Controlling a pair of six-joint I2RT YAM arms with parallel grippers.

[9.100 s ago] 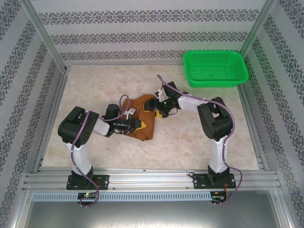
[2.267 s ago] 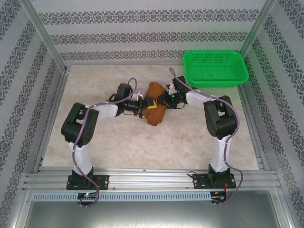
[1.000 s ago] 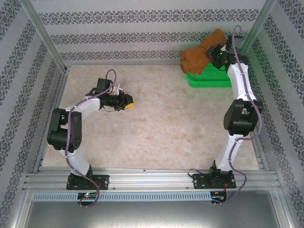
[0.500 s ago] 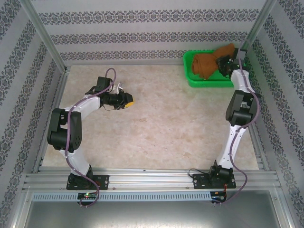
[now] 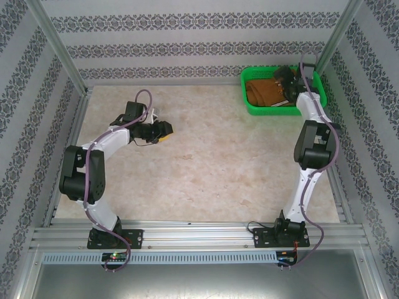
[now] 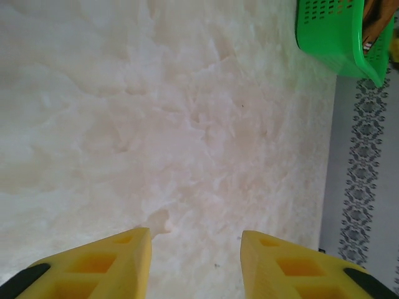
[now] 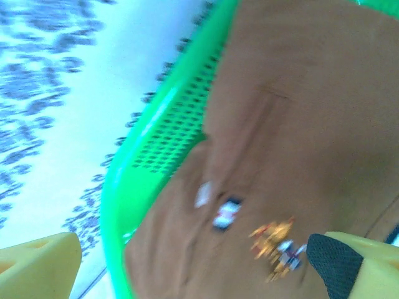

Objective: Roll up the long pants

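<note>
The long pants [image 5: 264, 92], a rust-brown bundle, lie inside the green basket [image 5: 272, 111] at the back right of the table. My right gripper [image 5: 287, 85] hovers just over the bundle. In the right wrist view its yellow jaws stand wide apart over the brown cloth [image 7: 280, 118], with small printed tags showing and the basket's wall [image 7: 163, 142] at the left; the gripper [image 7: 196, 249] is open and holds nothing. My left gripper [image 5: 166, 131] hangs over bare table at the left. Its jaws [image 6: 194, 240] are apart with only tabletop between them.
The marble-look tabletop [image 5: 206, 162] stretches between the two arms. Patterned walls and metal posts close in the table on three sides. From the left wrist the basket [image 6: 330, 37] shows at the top right, against the wall.
My right arm has brought the pants bundle down from above the basket into it and opened its jaws off the cloth. The left gripper has opened somewhat and moved up and to the left.
</note>
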